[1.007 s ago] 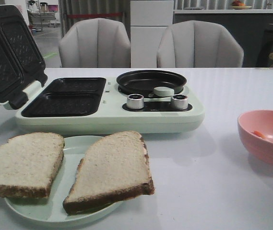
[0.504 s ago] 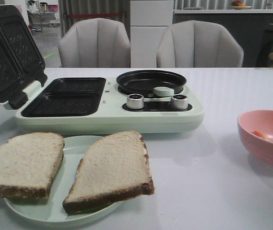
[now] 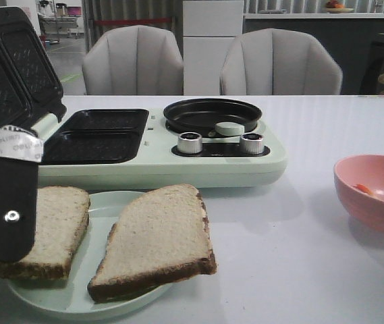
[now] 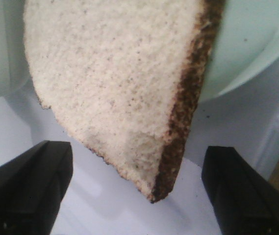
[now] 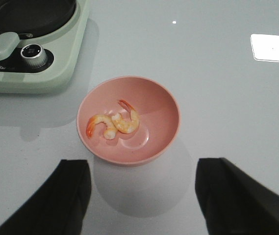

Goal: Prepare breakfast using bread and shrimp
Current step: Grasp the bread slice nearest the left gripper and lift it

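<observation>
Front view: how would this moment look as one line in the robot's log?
left tool: open, over left bread slice | right tool: open, short of pink bowl | shrimp: in bowl | sandwich maker: open

The bread looks porous and matt with a rough crust; the surface is smooth and glossy; the cooker's knobs shine metallic.

A white table carries a pale green breakfast maker; a green plate near; a pink bowl well apart.
</observation>
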`<state>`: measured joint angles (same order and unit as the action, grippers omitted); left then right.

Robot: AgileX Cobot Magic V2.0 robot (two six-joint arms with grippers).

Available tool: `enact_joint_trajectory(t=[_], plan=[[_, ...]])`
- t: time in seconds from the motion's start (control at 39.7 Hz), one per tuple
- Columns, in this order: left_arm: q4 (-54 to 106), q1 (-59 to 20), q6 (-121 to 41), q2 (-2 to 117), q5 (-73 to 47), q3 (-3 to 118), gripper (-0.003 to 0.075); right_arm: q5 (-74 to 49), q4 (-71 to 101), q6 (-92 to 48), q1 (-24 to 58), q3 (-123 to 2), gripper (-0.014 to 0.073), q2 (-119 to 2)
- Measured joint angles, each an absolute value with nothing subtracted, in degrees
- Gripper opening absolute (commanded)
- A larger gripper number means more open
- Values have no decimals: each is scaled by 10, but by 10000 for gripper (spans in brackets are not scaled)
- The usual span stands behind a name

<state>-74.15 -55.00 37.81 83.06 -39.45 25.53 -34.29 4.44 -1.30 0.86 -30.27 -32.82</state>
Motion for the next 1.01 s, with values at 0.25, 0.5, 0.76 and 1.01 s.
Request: enact_joint_trajectory(t=[0.25,0.5,0.76,1.01], plan=[[-795,-547,438,886,-416,257,399,-343,44,-13,9,-303,558,-328],[-797,-544,454,895,-414,257,216,-343,44,-13,9,-303,558,-328],[-796,-544,456,895,-415,257,122,-343,44,-13,9,-303,558,-328],[-779,-574,456,844,-464,257,98,-343,44,-13,9,-303,558,-328]])
